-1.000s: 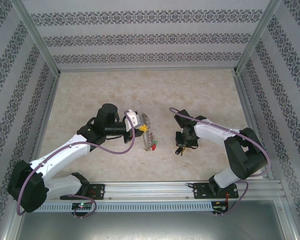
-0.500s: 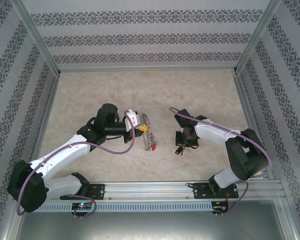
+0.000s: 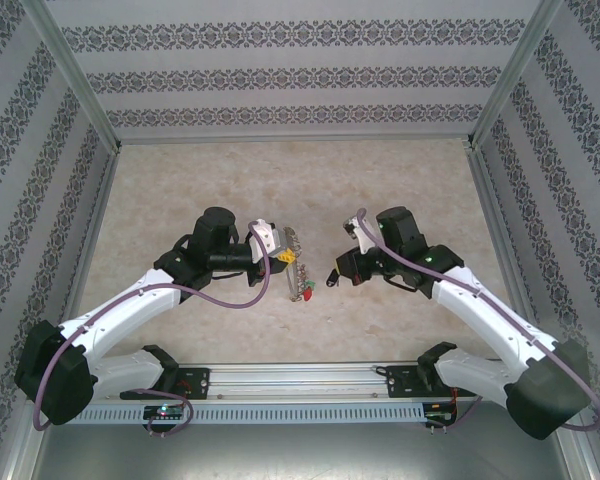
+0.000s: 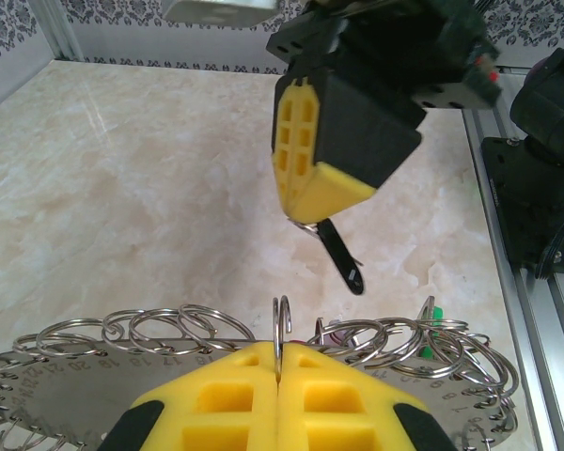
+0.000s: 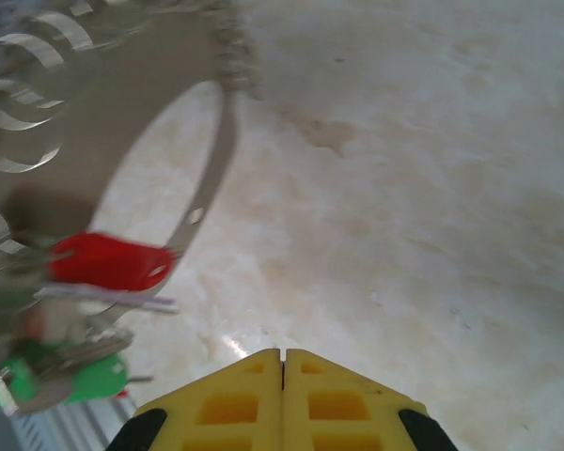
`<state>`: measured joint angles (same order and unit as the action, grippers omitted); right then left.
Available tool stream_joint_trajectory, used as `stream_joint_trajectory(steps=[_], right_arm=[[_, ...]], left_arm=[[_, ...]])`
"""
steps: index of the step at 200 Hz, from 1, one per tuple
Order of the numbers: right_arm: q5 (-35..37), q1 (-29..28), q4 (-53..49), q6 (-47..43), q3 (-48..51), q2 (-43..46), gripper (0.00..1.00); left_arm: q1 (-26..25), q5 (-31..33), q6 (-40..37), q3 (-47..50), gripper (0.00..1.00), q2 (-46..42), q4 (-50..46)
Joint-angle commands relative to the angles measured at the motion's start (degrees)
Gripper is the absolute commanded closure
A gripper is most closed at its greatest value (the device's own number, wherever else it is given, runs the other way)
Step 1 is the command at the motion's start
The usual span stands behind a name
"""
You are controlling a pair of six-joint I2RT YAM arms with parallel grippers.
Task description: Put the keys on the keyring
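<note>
A: Positions?
B: Nearest, red key (image 5: 108, 261) hangs at the keyring's (image 4: 75, 399) near end; left gripper (image 4: 277, 365) is pressed onto the keyring rim; just right, right gripper (image 4: 312, 214) pinches black key (image 4: 342, 259) aloft.
A: Handling?
B: Judged: keys light, stiff, slick, apt to swing; hold by the head; keyring thin, rigid; grip its flat.

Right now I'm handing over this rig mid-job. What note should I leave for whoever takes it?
Left gripper: shut on the keyring.
Right gripper: shut on the black key, which dangles below its pads, near the keyring but not touching it.
Red key: appears to hang on the keyring already, next to a green tag.
Done: probably the red key.
Left: thread the black key on.
</note>
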<state>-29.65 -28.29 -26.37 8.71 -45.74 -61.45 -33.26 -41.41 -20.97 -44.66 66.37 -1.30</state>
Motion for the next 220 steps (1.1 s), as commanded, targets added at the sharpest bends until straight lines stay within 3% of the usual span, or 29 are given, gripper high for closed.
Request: stream_joint_trajectory(steps=[1, 69, 110, 146, 220], right_arm=[[-3.8, -0.4, -1.6, -6.5, 2.1, -0.5, 1.0], [7.3, -1.2, -8.2, 1.7, -3.2, -19.4, 1.0], [10.3, -2.8, -10.8, 3.2, -7.7, -29.1, 1.0], [13.7, -3.9, -11.0, 4.4, -10.3, -33.7, 1.0], [16.1, -4.8, -10.5, 5.3, -10.8, -34.7, 0.87]], left_arm=[[0.4, 0.3, -0.2, -1.9, 1.0, -1.9, 1.9], [0.4, 2.1, -0.7, -0.4, 1.0, -4.6, -0.3], [0.4, 3.0, -0.7, -0.1, 1.0, -5.9, -0.8], [0.3, 3.1, -0.6, -0.1, 1.0, -5.7, -0.4], [0.4, 3.3, -0.7, 0.8, 1.0, -6.0, -0.5]])
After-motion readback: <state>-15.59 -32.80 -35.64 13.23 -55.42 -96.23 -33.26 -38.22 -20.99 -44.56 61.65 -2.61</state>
